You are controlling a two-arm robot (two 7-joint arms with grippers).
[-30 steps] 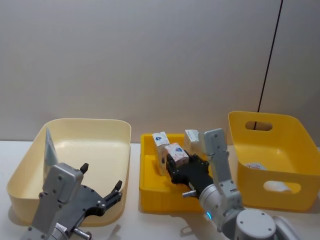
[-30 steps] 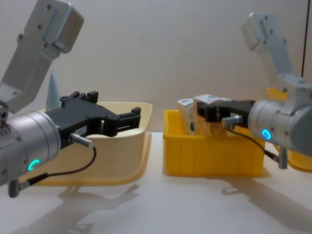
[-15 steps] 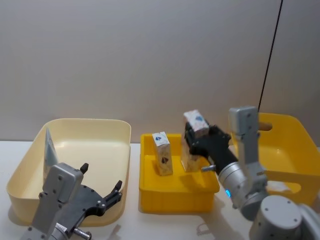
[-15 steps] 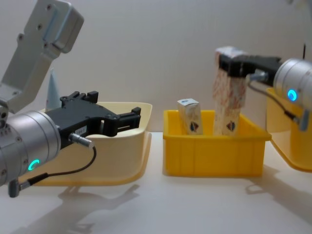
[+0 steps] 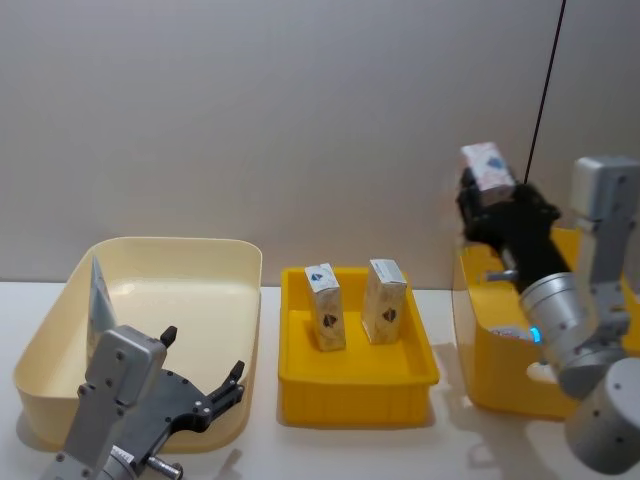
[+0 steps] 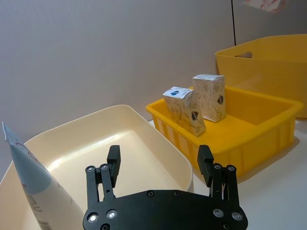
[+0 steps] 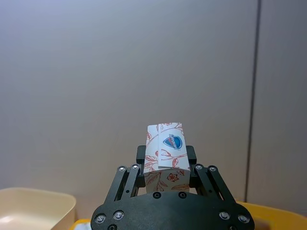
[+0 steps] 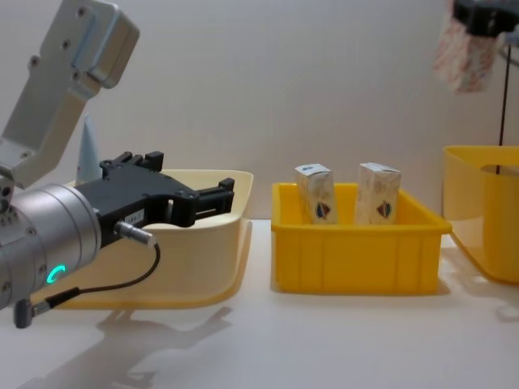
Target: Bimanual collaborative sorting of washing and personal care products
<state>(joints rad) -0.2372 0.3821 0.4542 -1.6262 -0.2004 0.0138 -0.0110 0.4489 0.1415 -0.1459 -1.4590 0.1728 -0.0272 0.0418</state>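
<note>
Right end effector [image 5: 487,200] raised high above the near rim of the deep yellow bin [image 5: 560,300] on the right, fingers clamped on a white carton [image 5: 486,165] with orange print and a blue emblem; seen from the right wrist, carton [image 7: 166,155] upright between the two fingers, emblem facing up and out. In the chest view, the same carton [image 8: 464,55] up at the top right corner, well above the bin's rim [image 8: 478,154]. Two more white cartons standing in the shallow yellow tray [image 5: 355,390] in the middle: the left carton [image 5: 324,306] leaning slightly, the right carton [image 5: 385,300] upright just beside it, apart. Left end effector [image 5: 205,395] low at the front wall of the cream bin [image 5: 175,245], fingers spread wide, nothing between them. Light-blue squeeze tube [image 5: 100,295] propped upright against the cream bin's left wall, red marks visible near its top end from the left wrist [image 6: 33,191]. All three containers side by side on the pale worktop [image 8: 268,340].
</note>
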